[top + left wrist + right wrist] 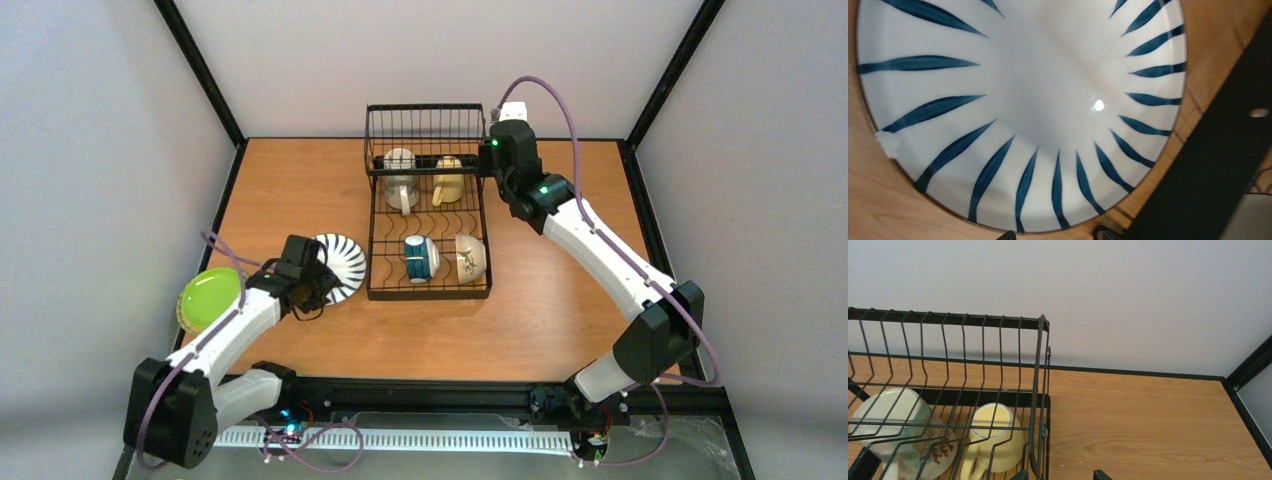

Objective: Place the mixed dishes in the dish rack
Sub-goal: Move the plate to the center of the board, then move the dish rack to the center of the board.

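Step in hand, as I read it: pick up the round white ceramic striped plate point(342, 262) with dark blue rays. It lies flat on the wooden table point(300, 180), just left of the black wire dish rack point(430, 295). The left gripper point(1055, 235) hangs close over the plate, jaws spread wide and holding nothing. Plan: move out to the rim, tilt the wrist, work one jaw under the lip with the other on the face, then close firmly. A flat glazed plate will likely skid, so approach slowly. Then stand it on edge in the free curved slots mid-rack, between the yellow ceramic mug point(448, 180) at the far end and the teal-and-white cup point(420, 258) nearer. The right gripper point(1059, 475) sits at the rack's far right corner, jaws partly apart, gripping nothing I can see. The round lime-green plate point(208, 297) lies further left.
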Controlling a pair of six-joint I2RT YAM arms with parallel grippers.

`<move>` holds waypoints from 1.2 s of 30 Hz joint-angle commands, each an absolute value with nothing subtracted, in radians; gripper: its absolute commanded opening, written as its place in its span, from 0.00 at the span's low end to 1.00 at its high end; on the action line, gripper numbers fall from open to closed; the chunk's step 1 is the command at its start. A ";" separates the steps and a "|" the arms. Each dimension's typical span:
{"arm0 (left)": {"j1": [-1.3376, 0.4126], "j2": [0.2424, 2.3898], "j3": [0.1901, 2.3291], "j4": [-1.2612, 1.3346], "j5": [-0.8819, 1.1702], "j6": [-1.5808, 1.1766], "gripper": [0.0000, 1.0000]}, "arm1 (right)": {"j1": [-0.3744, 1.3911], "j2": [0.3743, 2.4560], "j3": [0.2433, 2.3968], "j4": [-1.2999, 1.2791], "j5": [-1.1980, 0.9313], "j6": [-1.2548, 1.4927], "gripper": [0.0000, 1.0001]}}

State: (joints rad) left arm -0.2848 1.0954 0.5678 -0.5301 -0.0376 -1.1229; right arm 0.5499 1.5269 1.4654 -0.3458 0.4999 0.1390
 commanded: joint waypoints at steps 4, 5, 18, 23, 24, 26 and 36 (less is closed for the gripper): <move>-0.297 0.937 0.663 -0.670 -0.105 -1.231 0.98 | 0.547 1.474 1.470 -0.310 0.415 0.099 0.74; -0.297 0.912 0.675 -0.694 -0.115 -1.242 0.98 | 0.553 1.470 1.477 -0.307 0.399 0.086 0.74; -0.298 0.570 0.616 -0.915 -0.156 -1.432 0.99 | 0.798 1.635 1.785 -0.420 0.252 -0.135 0.69; -0.297 0.563 0.613 -0.963 -0.150 -1.412 0.98 | 0.860 1.783 1.934 -0.504 0.166 -0.166 0.69; -0.297 0.569 0.615 -0.972 -0.153 -1.404 0.98 | 0.865 1.810 1.965 -0.522 0.143 -0.170 0.69; -0.297 0.579 0.612 -0.984 -0.156 -1.389 0.98 | 0.870 1.875 2.020 -0.551 0.100 -0.175 0.69; -0.297 0.538 0.569 -1.005 -0.151 -1.393 0.99 | 0.911 2.153 2.226 -0.642 -0.041 -0.233 0.66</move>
State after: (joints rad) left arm -0.2886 0.5674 0.5850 -0.9596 -0.1387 -1.3918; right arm 0.8742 2.0850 2.1509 -0.5655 0.0357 -0.1905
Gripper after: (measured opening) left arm 0.985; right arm 0.660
